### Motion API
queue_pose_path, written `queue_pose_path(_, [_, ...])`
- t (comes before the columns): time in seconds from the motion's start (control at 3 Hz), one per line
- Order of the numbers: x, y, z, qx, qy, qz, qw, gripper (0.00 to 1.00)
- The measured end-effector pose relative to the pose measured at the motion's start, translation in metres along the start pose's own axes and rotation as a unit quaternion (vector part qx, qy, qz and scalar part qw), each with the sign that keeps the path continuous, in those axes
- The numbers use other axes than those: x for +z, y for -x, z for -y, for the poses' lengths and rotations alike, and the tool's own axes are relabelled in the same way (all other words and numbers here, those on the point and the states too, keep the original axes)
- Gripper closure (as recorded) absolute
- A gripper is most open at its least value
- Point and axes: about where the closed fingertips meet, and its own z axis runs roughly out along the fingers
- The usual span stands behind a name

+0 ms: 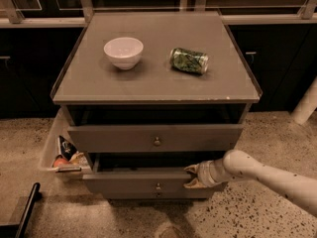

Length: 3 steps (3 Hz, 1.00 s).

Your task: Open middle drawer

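The end effector (188, 177) sits at 3 o'clock from the knob (158, 186) of the middle drawer (131, 183), its two fingers (192, 169) spread apart against the right end of the drawer front. That drawer stands partly pulled out beneath the top drawer (119, 138). On the tabletop (148, 86), a white bowl (123, 52) lies at 9 o'clock from a green can (189, 60).

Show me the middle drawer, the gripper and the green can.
middle drawer (129, 182), camera view, on its front, left of the knob.
gripper (190, 177), camera view, its tip at the drawer's right end.
green can (189, 60), camera view, mid-side.
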Motion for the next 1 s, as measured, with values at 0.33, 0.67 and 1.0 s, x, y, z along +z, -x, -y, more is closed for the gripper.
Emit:
queue_pose_path(0.33, [0.0, 0.0, 0.0, 0.0, 0.0, 0.0, 1.0, 0.62])
queue_pose_path(0.67, [0.0025, 0.0021, 0.0038, 0.0, 0.005, 0.012, 0.9999, 0.39])
queue_pose_path(1.0, [0.0, -0.0026, -0.0041, 0.007, 0.011, 0.034, 0.9993, 0.39])
